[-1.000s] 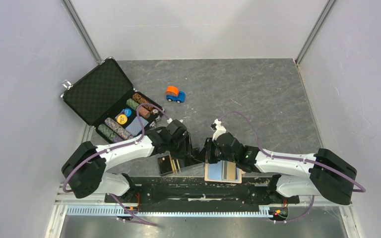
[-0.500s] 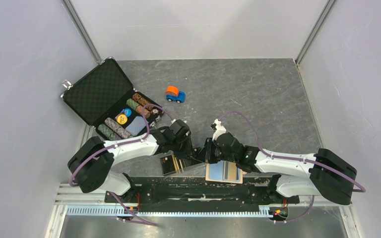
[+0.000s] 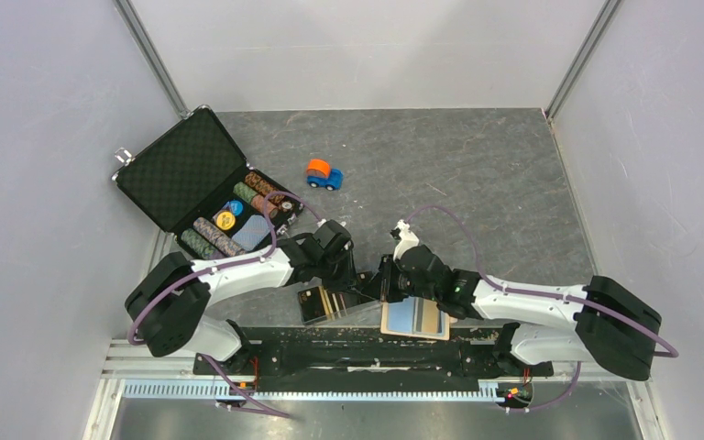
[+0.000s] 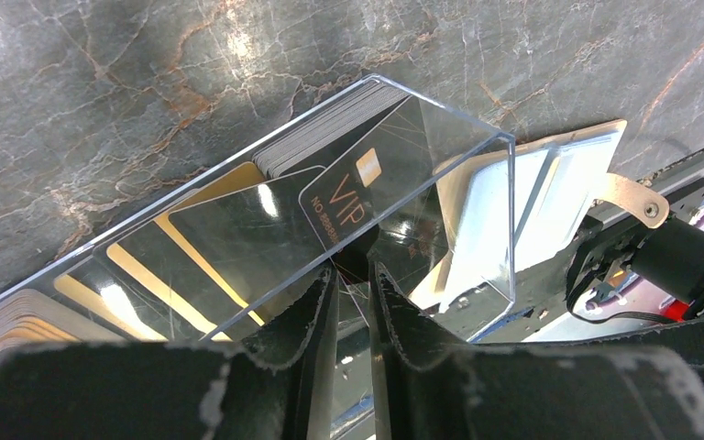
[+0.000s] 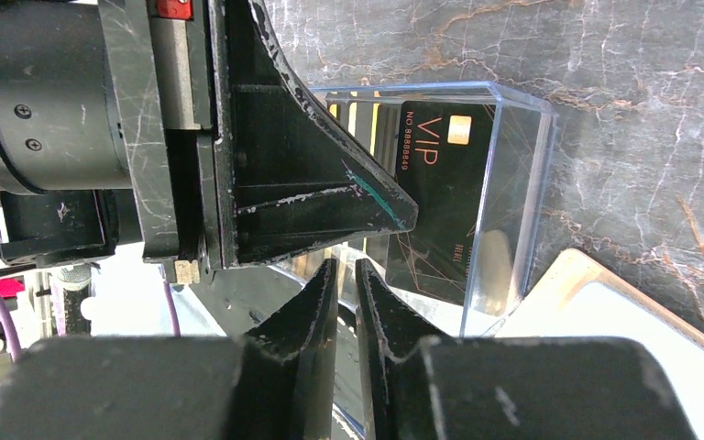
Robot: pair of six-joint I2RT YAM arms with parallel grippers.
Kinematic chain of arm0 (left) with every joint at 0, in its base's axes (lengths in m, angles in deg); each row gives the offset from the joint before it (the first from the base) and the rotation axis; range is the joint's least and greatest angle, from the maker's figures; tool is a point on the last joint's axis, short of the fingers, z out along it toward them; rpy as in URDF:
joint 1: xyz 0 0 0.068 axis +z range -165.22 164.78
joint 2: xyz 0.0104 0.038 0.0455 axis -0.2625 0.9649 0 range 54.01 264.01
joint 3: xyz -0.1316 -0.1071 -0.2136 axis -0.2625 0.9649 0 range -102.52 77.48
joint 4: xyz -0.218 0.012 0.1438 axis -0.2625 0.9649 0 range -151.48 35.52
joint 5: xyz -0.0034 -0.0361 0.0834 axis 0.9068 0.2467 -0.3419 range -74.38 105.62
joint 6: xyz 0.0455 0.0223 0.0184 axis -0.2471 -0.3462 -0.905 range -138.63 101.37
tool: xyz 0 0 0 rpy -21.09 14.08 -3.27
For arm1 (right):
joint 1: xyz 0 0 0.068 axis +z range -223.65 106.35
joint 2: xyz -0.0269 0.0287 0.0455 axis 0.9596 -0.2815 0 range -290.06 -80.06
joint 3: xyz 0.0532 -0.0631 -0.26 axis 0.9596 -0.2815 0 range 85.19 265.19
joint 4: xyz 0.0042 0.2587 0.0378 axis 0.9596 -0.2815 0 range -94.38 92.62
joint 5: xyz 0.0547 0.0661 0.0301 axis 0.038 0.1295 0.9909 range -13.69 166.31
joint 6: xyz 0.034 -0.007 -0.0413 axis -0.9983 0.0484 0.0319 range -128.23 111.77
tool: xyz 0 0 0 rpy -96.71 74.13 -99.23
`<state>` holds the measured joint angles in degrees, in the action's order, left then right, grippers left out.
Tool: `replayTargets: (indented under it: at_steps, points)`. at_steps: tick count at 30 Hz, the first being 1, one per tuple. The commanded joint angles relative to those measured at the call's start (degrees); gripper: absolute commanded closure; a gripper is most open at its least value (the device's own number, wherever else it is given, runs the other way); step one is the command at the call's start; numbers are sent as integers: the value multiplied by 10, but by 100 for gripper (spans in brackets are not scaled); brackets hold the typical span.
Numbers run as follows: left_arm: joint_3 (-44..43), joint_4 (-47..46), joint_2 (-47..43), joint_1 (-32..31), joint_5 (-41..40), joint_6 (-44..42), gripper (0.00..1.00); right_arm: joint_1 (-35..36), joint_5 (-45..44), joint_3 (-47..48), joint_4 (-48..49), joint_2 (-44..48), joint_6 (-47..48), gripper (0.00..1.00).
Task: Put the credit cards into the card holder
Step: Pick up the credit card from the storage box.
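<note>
- Left claw (image 4: 354,271): the fingers stand at a narrow slit at the near edge of the black VIP card (image 4: 359,197); the right wrist view shows one finger lying over the card's face; whether the card is actually clamped cannot be told
- Right claw (image 5: 346,266): just to the right of the left claw, close beside it; its fingers are pressed together on the near wall of the clear box (image 4: 454,179), with the thin plastic edge running into the slit between them
- Clear box: on the table (image 3: 477,174) directly ahead of both claws; the VIP card lies uppermost, gold-edged dark cards (image 4: 142,275) sit to the left of the left claw, and a grey-edged stack (image 4: 330,128) stands against the far wall
- Card holder (image 3: 388,321): lying open, just behind and to the right of the right claw, under that arm's wrist and near the right end of the clear box
- Light blue card (image 3: 404,316): on the open card holder; whether it is seated in a slot cannot be told
- Black briefcase (image 3: 179,174): open, well apart, ahead and to the left of the left claw, with rows of chips (image 3: 215,238) inside
- Toy car (image 3: 324,174): well ahead of both claws, apart from everything else
</note>
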<state>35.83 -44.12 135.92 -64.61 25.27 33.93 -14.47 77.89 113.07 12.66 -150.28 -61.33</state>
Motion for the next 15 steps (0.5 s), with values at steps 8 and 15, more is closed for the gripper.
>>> replayTargets:
  at_steps: [8,15]
  points:
    - [-27,-48,-20,-8,2,9,73,4,-51,39,-43,43,25,86]
    - [-27,-53,-23,-12,-4,11,70,4,-64,44,-59,54,31,86]
